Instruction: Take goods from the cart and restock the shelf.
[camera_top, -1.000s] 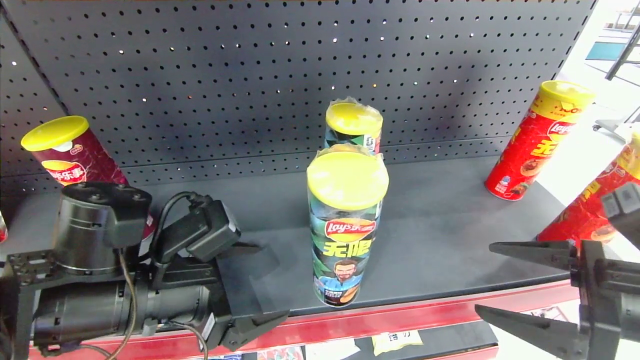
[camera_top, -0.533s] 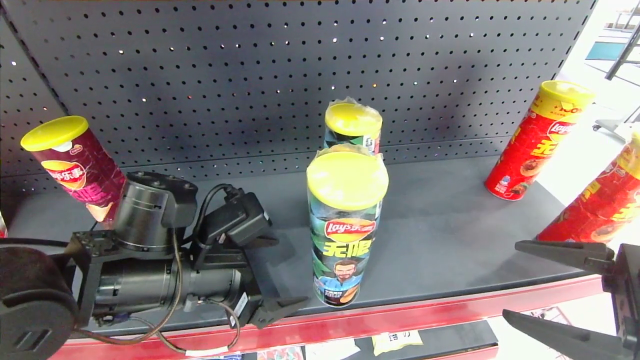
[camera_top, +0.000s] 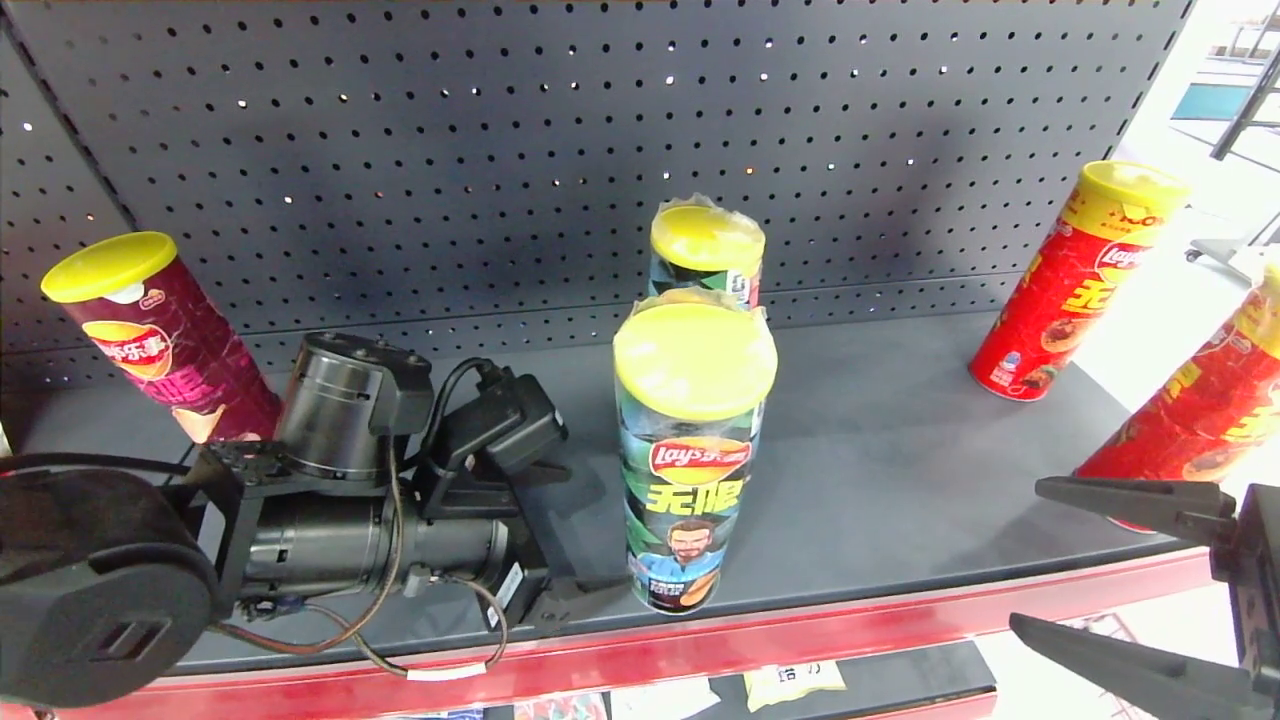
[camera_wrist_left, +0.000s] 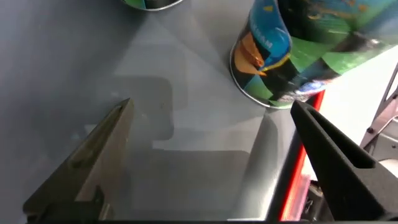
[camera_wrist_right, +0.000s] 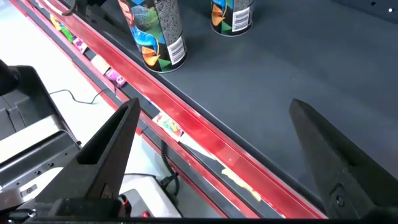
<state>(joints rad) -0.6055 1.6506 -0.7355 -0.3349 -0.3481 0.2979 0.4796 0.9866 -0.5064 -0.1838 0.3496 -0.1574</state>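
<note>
Back panel: a dark perforated back panel (camera_top: 500, 150) takes up the upper half of the frame.
Shelf: the grey shelf (camera_top: 880, 480) runs across the middle of the frame, with a red lip (camera_top: 800, 630) along its front edge.
Left pincer: the left pincer (camera_wrist_left: 211, 106) is at the lower left of the frame, low over the shelf. Its jaws are spread wide and hold nothing. The front green can's base is just beyond their tips.
Right pincer: the right pincer (camera_top: 1026, 556) is at the lower right corner, off the shelf's front edge. It is also spread wide and empty.
Front green can: the front green can (camera_top: 690, 450) stands upright at the centre of the frame, close to the red lip.
Red cans: two red cans (camera_top: 1075, 285) stand at the right edge, well apart from the green ones.
Purple can: the purple can (camera_top: 150, 340) is at the left, partly behind the left arm.
Rear green can: the rear green can (camera_top: 706, 250) is directly behind the front one, near the back panel.
Yellow lid: the yellow lid (camera_top: 695, 360) is probably a snap-on cap and no place to grip.
Handling: the can is likely a light, stiff tube that dents if squeezed hard. Its glossy skin looks slippery, and it is tall enough to tip easily.
Hold: best taken across the mid-body, below the lid, with moderate pressure.
</note>
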